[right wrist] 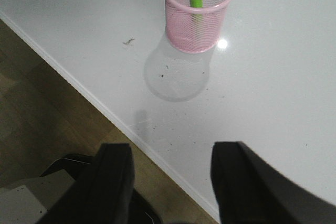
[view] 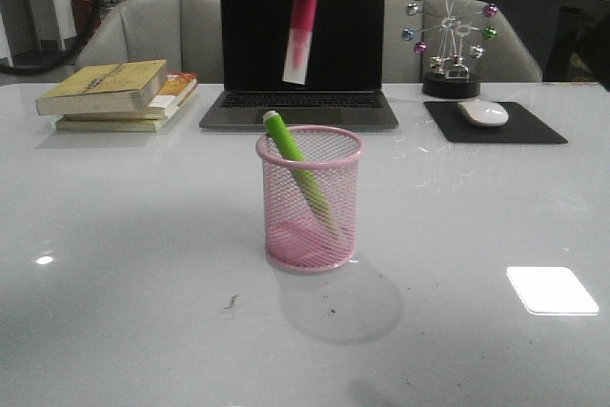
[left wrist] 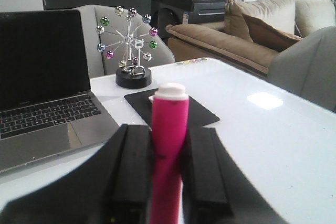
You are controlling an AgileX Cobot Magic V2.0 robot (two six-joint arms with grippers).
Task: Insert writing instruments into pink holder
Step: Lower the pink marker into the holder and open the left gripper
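Pink holder (view: 310, 199): green marker (view: 297, 167) leaning inside. Magenta marker (view: 304, 16): high above the holder, pinched in left gripper (left wrist: 168, 166) (right gripper (right wrist: 170, 179) wide apart, empty). Step: second insertion. Next: lower cap-first over the holder's rim, release.

The left gripper (left wrist: 168, 174) is closed, its two black fingers (left wrist: 131, 166) pressed flat against either side of the magenta marker (left wrist: 169, 129), which stands up between them with its pale cap beyond the fingertips. The right gripper (right wrist: 170, 174) is parted wide, nothing between its fingers (right wrist: 115, 177), which hang out past the edge of the white surface (right wrist: 273, 98) with that edge crossing the gap between them
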